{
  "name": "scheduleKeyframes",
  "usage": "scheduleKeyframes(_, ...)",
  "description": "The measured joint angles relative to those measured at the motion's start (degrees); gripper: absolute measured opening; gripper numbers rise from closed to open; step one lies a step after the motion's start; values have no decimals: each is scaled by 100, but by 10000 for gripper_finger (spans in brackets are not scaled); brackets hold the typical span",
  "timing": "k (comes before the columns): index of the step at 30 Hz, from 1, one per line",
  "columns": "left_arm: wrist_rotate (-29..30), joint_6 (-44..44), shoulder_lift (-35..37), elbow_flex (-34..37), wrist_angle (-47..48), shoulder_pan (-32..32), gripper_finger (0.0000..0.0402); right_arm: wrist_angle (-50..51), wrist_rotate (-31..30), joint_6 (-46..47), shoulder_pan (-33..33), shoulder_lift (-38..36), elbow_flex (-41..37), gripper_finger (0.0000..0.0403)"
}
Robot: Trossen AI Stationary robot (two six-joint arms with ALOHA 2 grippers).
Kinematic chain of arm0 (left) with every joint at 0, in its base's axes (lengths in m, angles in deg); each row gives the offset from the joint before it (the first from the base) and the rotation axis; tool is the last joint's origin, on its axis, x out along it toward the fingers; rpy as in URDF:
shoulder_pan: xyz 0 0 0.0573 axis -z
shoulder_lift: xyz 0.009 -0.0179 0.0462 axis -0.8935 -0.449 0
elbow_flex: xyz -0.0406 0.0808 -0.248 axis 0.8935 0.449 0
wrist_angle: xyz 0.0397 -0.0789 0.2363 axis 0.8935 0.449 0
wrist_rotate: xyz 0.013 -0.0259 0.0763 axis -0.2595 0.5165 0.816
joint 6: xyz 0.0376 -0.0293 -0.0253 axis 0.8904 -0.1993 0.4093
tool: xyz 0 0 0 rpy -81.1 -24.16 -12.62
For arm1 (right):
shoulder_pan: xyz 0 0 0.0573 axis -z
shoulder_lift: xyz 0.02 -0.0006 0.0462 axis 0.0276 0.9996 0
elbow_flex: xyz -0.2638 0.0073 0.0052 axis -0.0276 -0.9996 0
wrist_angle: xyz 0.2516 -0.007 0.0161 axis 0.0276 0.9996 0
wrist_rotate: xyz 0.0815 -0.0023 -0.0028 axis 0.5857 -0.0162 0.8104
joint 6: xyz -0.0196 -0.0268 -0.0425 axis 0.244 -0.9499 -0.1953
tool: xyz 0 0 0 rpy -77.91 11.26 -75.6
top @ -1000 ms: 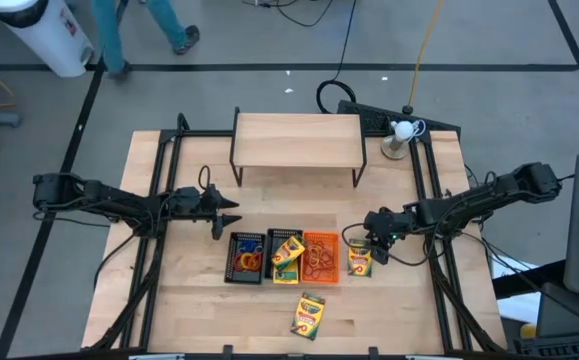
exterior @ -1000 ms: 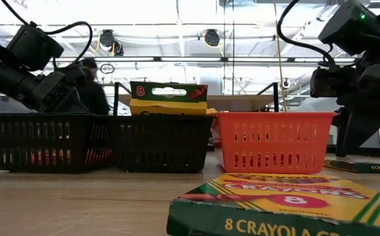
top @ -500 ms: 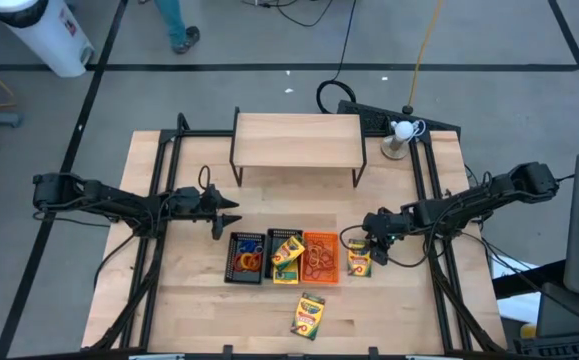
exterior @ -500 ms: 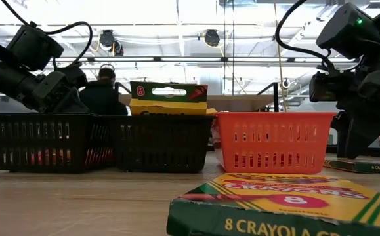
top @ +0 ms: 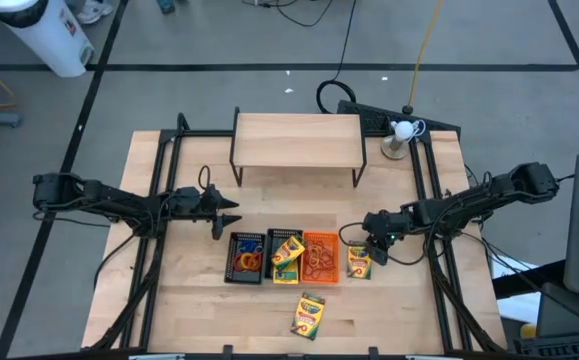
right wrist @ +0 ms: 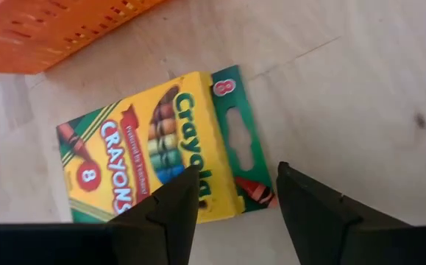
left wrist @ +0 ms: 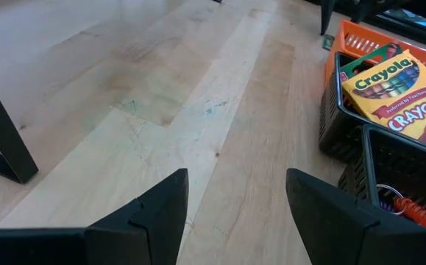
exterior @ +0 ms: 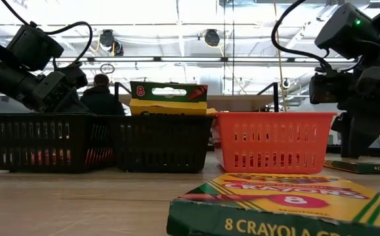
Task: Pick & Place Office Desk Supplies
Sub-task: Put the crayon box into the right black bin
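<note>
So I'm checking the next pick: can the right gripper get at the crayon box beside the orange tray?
Probably yes. The right gripper hangs open just above that crayon box, which lies flat beside the orange tray with nothing on it.

Left arm: enters from the table's left edge, stretched low and nearly level toward the centre. Left gripper [top: 222, 214]: fingers parted with a clear gap, tips aimed inward across the table and slightly down, nothing between them; the left wrist view confirms both dark fingers [left wrist: 157, 213] spread and bare.

Right arm: enters from the table's right edge, elbow raised, forearm sloping down toward the centre. Right gripper [top: 365, 240]: wrist tipped so the fingers point steeply down at the tabletop; fingers [right wrist: 172, 210] apart, gap unoccupied, apparently hanging clear of the surface, though contact cannot be ruled out.
</note>
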Motion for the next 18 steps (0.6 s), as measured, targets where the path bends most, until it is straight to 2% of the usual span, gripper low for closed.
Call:
scheduleKeyframes(8,-4,0,0,0,2,-1,230,-29,397,125,28,5,0,164)
scheduleKeyframes(18,-9,0,0,0,9,0,230,-160,493,122,19,71,-7,156)
